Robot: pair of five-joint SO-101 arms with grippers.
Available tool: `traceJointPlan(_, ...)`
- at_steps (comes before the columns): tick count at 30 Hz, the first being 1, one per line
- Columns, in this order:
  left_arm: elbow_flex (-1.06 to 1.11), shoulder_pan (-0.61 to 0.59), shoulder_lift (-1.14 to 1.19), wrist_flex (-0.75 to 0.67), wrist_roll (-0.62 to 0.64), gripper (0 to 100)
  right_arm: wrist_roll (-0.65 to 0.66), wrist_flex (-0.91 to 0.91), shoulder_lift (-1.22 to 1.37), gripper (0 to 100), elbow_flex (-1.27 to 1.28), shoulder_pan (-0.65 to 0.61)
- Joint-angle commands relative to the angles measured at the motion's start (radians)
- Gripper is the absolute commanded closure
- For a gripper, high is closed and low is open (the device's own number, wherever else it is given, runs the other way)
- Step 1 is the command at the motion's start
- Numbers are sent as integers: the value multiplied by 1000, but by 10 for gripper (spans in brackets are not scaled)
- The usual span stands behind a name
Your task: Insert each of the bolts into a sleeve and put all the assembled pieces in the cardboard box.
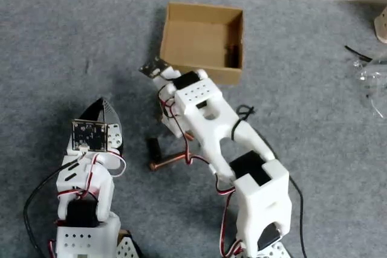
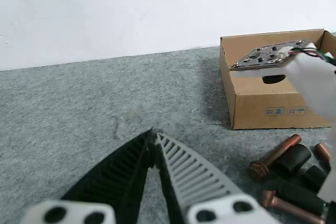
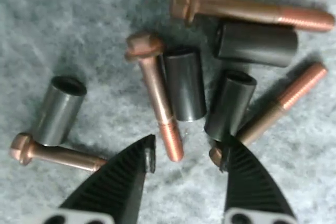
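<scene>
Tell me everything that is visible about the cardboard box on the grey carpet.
The cardboard box is brown and rectangular, open at the top, with no flaps showing. It stands upright on the grey carpet. One outer wall carries small blue marks. A dark shape lies in one inner corner, too unclear to identify. The right arm's camera board overlaps its near corner in the high view; whether they touch cannot be told.

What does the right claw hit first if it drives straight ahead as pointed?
Likely the copper-coloured hex-head metal bolt, whose threaded end lies between the tips of the open right claw; a black cylindrical sleeve sits beside it. Depth unclear.
</scene>
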Motion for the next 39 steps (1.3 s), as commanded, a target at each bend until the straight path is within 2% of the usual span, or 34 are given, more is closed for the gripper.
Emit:
traceJointPlan(1,19,-10,-10,-20,-3,993,11,-13,-7,861,-2,24)
traceJointPlan(7,19,-8,-10,-20,-3,993,11,-107,28,875,39,25)
traceJointPlan(17,19,-7,-10,-20,-3,993,11,-127,140,875,42,30)
traceJointPlan(24,19,-7,-10,-21,-3,993,6,-117,136,874,-45,111)
traceJointPlan(30,19,-5,-10,-21,-3,993,5,24,136,816,-147,94)
traceJointPlan(34,19,-5,-10,-21,-3,993,5,113,134,815,-251,90)
traceJointPlan(39,19,-5,-10,-21,-3,993,3,140,136,815,-325,79)
